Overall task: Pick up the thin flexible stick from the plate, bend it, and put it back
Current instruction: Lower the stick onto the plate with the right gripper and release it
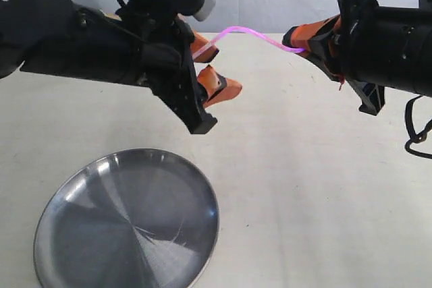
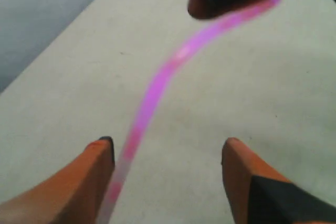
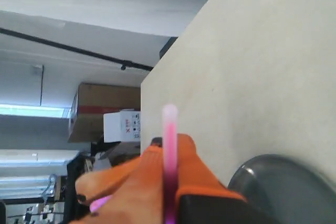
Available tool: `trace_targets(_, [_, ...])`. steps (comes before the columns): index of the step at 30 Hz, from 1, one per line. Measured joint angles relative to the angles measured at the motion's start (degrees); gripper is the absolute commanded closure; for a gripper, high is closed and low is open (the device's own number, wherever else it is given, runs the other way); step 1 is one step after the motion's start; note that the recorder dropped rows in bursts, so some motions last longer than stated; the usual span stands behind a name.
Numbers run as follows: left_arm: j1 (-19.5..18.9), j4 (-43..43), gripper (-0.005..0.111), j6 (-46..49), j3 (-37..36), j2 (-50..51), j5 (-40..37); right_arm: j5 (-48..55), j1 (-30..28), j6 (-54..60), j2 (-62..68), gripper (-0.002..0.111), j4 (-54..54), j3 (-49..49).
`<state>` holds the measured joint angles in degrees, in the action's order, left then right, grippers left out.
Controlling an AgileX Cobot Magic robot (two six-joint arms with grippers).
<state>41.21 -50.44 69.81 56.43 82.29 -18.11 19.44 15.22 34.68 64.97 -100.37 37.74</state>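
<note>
Off-white table (image 1: 304,187), pale wall behind. The plate (image 1: 128,227) sits flat on the table with its dark shiny surface facing up. The thin flexible stick (image 1: 246,30) is off the plate, in the air beyond the plate's far rim and well apart from it. It is bent into a shallow S wave running between the two grippers.

The right gripper (image 1: 297,40) is farther from the plate than the left one. Its jaws are pinched narrow on one end of the stick, and the right wrist view shows the whitish tip poking out past the orange fingers (image 3: 147,174).

The left gripper (image 1: 223,65) hangs above the plate's far rim with its jaws spread wide. The stick's other end lies along one finger and the other finger is clear of it. Whether that end is touching the finger or just beside it, cannot tell; the left wrist view is blurred.
</note>
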Motion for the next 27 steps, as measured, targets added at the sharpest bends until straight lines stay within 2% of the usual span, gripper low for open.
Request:
trace_targets(5, [0.00,13.19,0.048,-13.44,-0.13,0.00,-4.64,-6.71,0.00,3.53,0.00,0.109,0.12,0.00])
trace_targets(8, [0.00,22.60,0.050,-21.81,-0.13,-0.12,-7.63,-8.49,0.00,6.81,0.00,0.109,0.68,0.00])
trace_targets(9, [0.00,28.14,0.053,-26.90,-0.15,-0.51,-9.17,-8.68,0.00,7.74,0.00,0.109,1.53,0.00])
trace_targets(11, [0.00,36.97,0.064,-36.16,-0.15,-1.39,-11.55,-8.14,0.00,8.63,0.39,0.109,3.68,0.00])
trace_targets(17, [0.00,74.30,0.107,-71.62,-0.26,-7.31,-23.48,-0.48,0.00,9.55,6.36,0.109,7.87,0.00])
trace_targets(18, [0.00,81.91,0.107,-79.62,-0.37,-9.76,-25.72,3.88,0.60,10.33,9.72,0.109,8.00,0.00])
trace_targets(21, [0.00,87.76,0.107,-86.39,-0.37,-13.73,-26.58,8.82,4.01,12.27,15.96,0.109,8.36,1.01])
trace_targets(27, [0.00,89.58,0.107,-88.81,-0.37,-20.60,-29.08,11.26,15.14,14.05,27.86,0.109,8.60,7.57])
